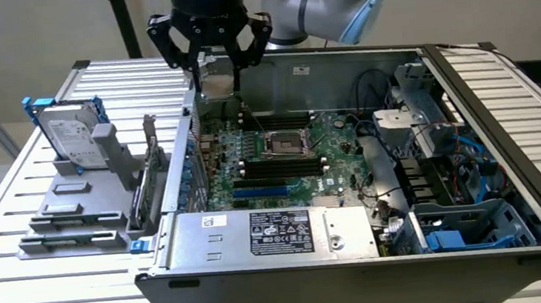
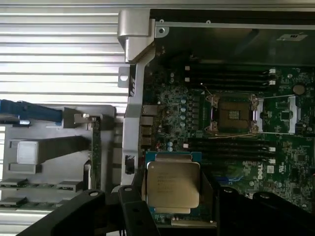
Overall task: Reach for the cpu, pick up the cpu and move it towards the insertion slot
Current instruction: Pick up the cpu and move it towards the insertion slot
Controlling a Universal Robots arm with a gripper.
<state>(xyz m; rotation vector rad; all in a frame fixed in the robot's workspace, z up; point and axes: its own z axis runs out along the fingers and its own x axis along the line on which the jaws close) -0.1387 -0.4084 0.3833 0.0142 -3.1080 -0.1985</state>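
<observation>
The cpu is a small square chip with a silvery top, held flat between the fingers of my gripper, which is shut on it. It hangs above the back wall of the open computer case, near the case's corner on the exterior view's left. In the wrist view the cpu sits between the dark fingers of the gripper, over the motherboard's edge. The insertion slot is a square socket with a shiny frame and dark centre in the middle of the motherboard. Its frame also appears in the wrist view as the insertion slot, apart from the chip.
A silver hard drive with blue rails stands in a grey fixture on the exterior view's left. Inside the case lie black memory slots, a blue card slot, a power supply and cables.
</observation>
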